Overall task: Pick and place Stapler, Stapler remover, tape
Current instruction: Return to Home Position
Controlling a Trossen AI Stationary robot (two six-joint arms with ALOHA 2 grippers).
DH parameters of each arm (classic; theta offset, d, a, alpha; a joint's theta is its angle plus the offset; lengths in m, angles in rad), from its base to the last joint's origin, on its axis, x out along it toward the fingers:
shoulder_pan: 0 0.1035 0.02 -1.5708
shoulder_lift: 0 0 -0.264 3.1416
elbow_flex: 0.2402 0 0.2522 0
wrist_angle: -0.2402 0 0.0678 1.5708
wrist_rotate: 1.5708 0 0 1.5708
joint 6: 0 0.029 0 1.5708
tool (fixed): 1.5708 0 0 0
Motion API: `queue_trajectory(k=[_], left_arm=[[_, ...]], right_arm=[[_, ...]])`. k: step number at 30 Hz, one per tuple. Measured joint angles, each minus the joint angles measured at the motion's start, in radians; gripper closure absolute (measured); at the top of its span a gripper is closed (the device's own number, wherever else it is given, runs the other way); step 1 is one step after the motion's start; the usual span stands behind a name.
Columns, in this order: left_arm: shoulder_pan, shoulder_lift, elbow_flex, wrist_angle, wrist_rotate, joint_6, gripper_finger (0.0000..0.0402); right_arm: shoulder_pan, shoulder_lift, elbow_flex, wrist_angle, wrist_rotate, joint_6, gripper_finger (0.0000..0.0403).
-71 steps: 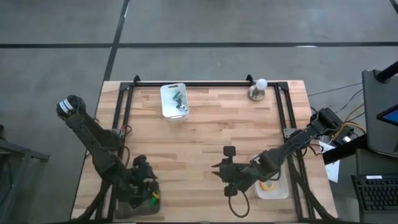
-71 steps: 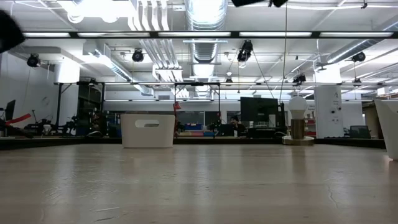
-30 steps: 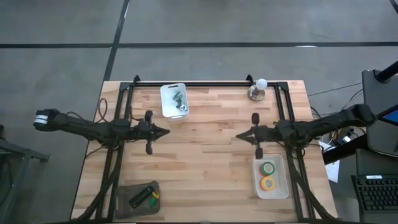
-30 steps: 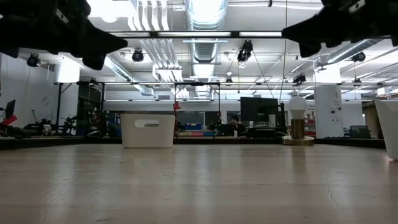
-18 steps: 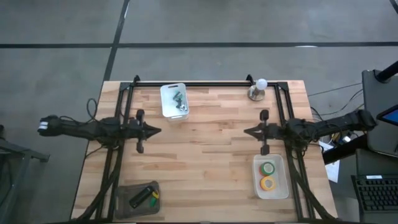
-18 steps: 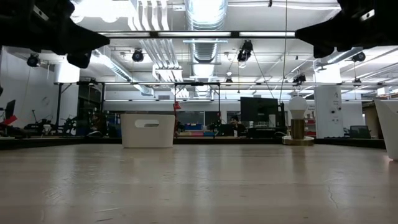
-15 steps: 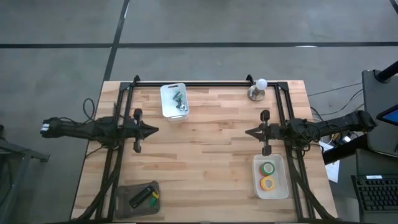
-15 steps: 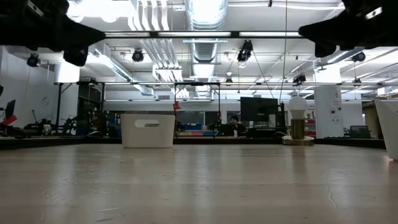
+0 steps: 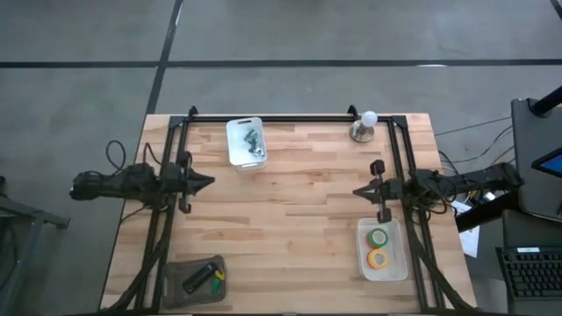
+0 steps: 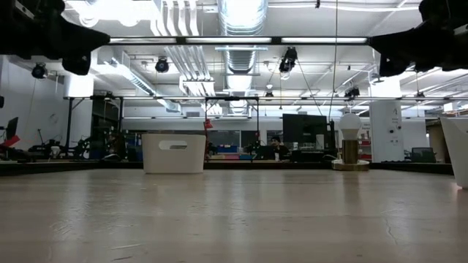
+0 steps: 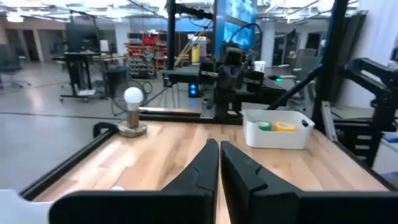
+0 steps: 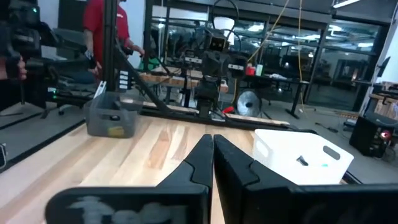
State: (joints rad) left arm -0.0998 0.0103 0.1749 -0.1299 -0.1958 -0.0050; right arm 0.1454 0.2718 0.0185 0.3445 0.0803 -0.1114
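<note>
Both arms have retreated toward 9 and 3 o'clock, left gripper [image 9: 209,183] and right gripper [image 9: 356,190] with jaws together; trailing cables [image 9: 111,154] might snag the black frame rails [image 9: 290,118].

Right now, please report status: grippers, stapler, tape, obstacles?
Left gripper and right gripper shut, empty, raised at table sides. Stapler in black bin, tape in white bin. Frame rails near both grippers, tape bin near the right one.
</note>
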Motion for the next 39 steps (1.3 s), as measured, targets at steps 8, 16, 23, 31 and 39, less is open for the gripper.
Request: queue_trajectory(k=[8, 16, 23, 31, 39], left_arm=[[0.0, 0.012, 0.0, -0.078, -0.004, -0.172, 0.0385], [0.0, 0.024, 0.0, -0.123, -0.004, -0.178, 0.0381], [0.0, 0.024, 0.0, -0.126, -0.004, -0.178, 0.0385], [0.0, 0.024, 0.0, -0.126, -0.004, -0.178, 0.0381], [0.0, 0.024, 0.0, -0.126, -0.004, -0.178, 0.0383]], right_arm=[[0.0, -0.042, 0.001, -0.022, -0.002, -0.02, 0.0394], [0.0, -0.035, 0.002, -0.027, -0.002, -0.02, 0.0394], [0.0, -0.033, 0.002, -0.027, -0.002, -0.02, 0.0394], [0.0, -0.033, 0.002, -0.027, -0.002, -0.02, 0.0394], [0.0, -0.032, 0.002, -0.027, -0.002, -0.02, 0.0394]])
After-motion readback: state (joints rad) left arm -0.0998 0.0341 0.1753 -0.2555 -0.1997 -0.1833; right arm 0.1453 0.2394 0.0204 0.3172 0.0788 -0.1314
